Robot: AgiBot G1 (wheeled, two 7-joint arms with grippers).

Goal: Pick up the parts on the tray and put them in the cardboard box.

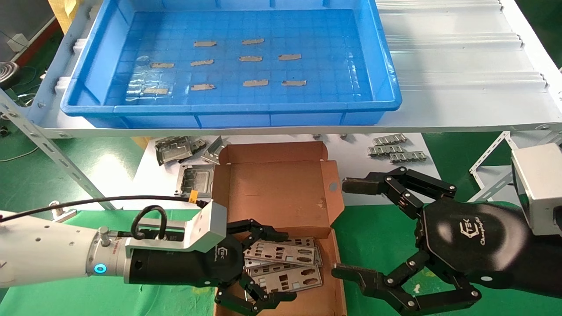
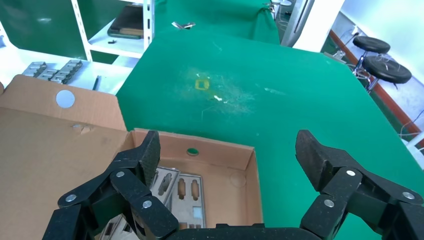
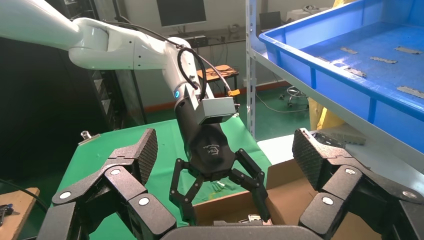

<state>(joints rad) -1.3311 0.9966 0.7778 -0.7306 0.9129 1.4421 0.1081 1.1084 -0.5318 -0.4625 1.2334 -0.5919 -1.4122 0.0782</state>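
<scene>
The blue tray (image 1: 386, 83) sits on the upper shelf and carries small flat metal parts. A glossy flat patch (image 1: 147, 85) lies at its front left; I cannot tell whether it is a part. Below it, the cardboard box (image 1: 276, 184) stands with its lid open, and several silver parts (image 1: 285, 259) are stacked inside. My left gripper (image 1: 281, 267) hovers open just over them, holding nothing. In the left wrist view this gripper (image 2: 230, 155) straddles the box wall (image 2: 220, 150), with parts (image 2: 187, 195) below one finger. My right gripper (image 1: 347, 228) hangs open and empty beside the box, over the green cloth.
Grey folded brackets (image 1: 175, 151) lie on the white sheet left of the box, and more brackets (image 1: 395, 149) lie to its right. A slanted metal rack strut (image 1: 57, 153) stands at the left. A white ribbed panel (image 1: 461, 57) lies beside the tray.
</scene>
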